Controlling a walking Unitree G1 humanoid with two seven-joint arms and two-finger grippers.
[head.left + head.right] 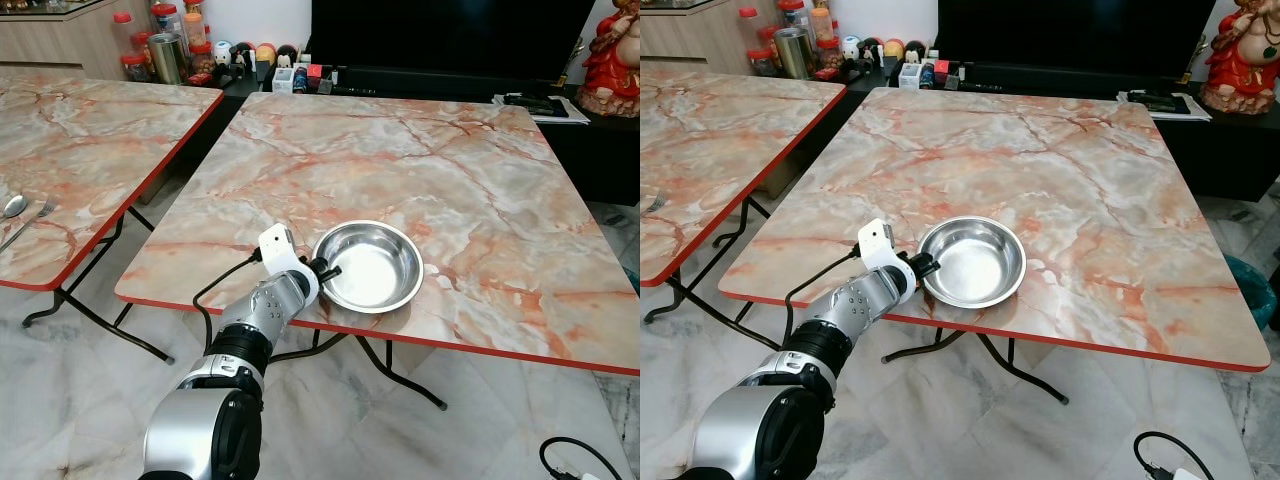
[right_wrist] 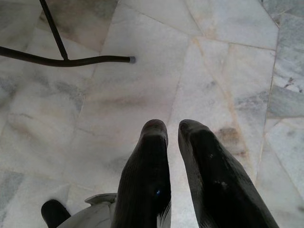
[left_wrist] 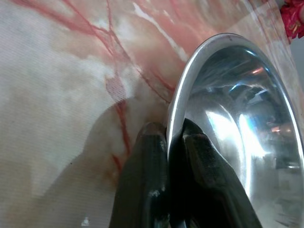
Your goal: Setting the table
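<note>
Bowl [image 1: 368, 266]: your left gripper [image 3: 175, 142] fingers pinch its left rim at the surface [image 1: 480, 180] edge; a careless pull tips it floorward.

I count two marble-patterned tabletops, the near tabletop [image 1: 420, 170] and a second tabletop [image 1: 90, 150] off to my left. One steel bowl [image 1: 368, 266] sits on the near one. On the left one I see one spoon [image 1: 14, 206]. Two claws: the left claw [image 3: 175, 137] and the right claw [image 2: 173, 130]. One red figurine [image 1: 612, 55] stands at the back.
</note>
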